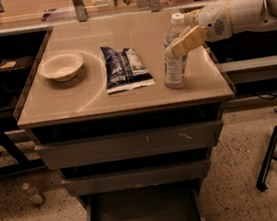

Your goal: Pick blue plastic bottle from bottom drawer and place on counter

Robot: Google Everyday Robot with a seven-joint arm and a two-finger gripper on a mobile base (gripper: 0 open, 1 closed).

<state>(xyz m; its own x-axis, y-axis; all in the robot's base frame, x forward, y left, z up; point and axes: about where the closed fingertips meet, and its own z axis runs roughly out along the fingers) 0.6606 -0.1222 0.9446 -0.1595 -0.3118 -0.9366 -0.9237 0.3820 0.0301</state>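
bottle (175,70) stood on counter (86,96), pincer (179,38) open at its upper part; should be withdrawn straight clear.

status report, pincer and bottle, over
Pincer over glossy beige counter, at small clear bluish plastic bottle. Bottle standing on counter. Flat dark-blue pouch beside it, apart.

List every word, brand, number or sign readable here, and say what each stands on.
White print on the dark-blue printed pouch, lying on the counter: too blurred to read.
Label band of the blue plastic bottle: too blurred to read; the claw is at the bottle's upper part.
No other text can be read in this view.
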